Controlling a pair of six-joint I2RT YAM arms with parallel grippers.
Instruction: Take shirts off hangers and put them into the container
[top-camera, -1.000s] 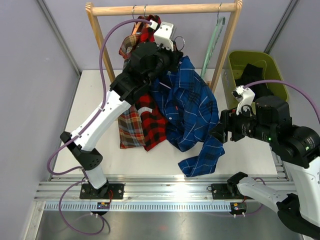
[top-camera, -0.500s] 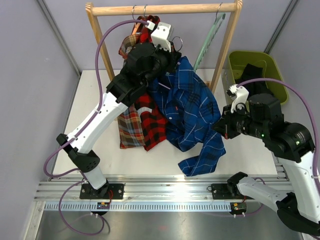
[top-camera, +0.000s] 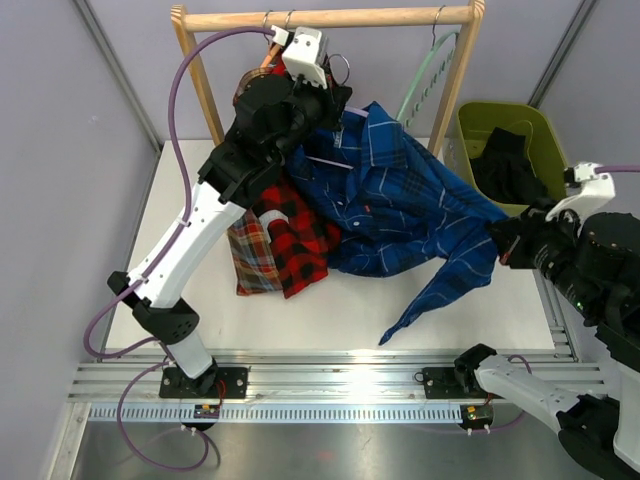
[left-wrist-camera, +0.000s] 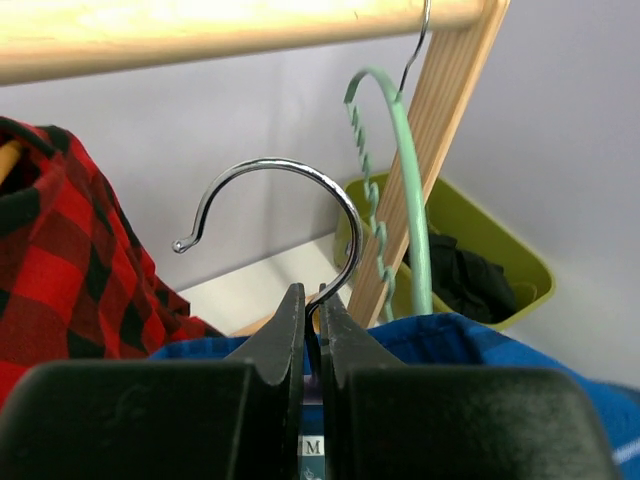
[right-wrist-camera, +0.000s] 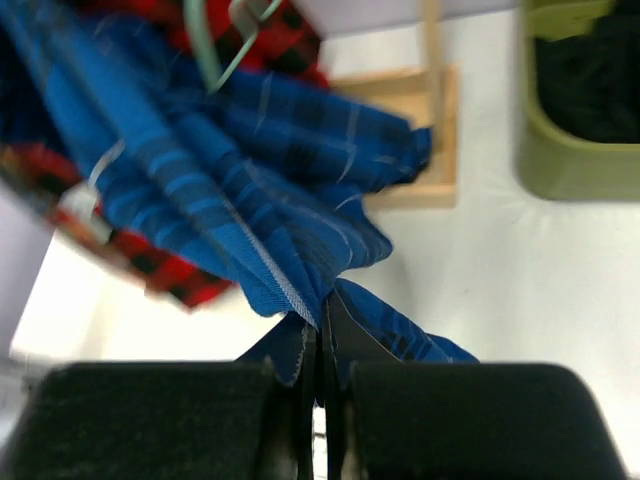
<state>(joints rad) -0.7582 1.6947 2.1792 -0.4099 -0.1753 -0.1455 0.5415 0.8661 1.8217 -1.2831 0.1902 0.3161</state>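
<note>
The blue checked shirt (top-camera: 400, 210) is stretched between both arms above the table. My left gripper (top-camera: 333, 88) (left-wrist-camera: 312, 308) is shut on the metal hook (left-wrist-camera: 290, 170) of its hanger, just below the rail. My right gripper (top-camera: 497, 246) (right-wrist-camera: 322, 330) is shut on a bunched edge of the blue shirt (right-wrist-camera: 250, 180), in front of the olive-green container (top-camera: 548, 128). A black shirt (top-camera: 505, 160) lies in the container. The red-black plaid shirt (top-camera: 295, 240) and the brown plaid shirt (top-camera: 250, 255) hang from the rail behind my left arm. A pale green hanger (top-camera: 430, 85) hangs bare.
The wooden rack's rail (top-camera: 330, 18) and its right post (top-camera: 455, 90) stand between the blue shirt and the container. A loose sleeve (top-camera: 430, 300) of the blue shirt trails down to the white table (top-camera: 231, 253). The rack's flat base (right-wrist-camera: 410, 190) lies under the shirt.
My right gripper shut on the blue shirt's edge and pulled it right, towards the container, stretching the shirt out. My left gripper rose a little with the hanger hook.
</note>
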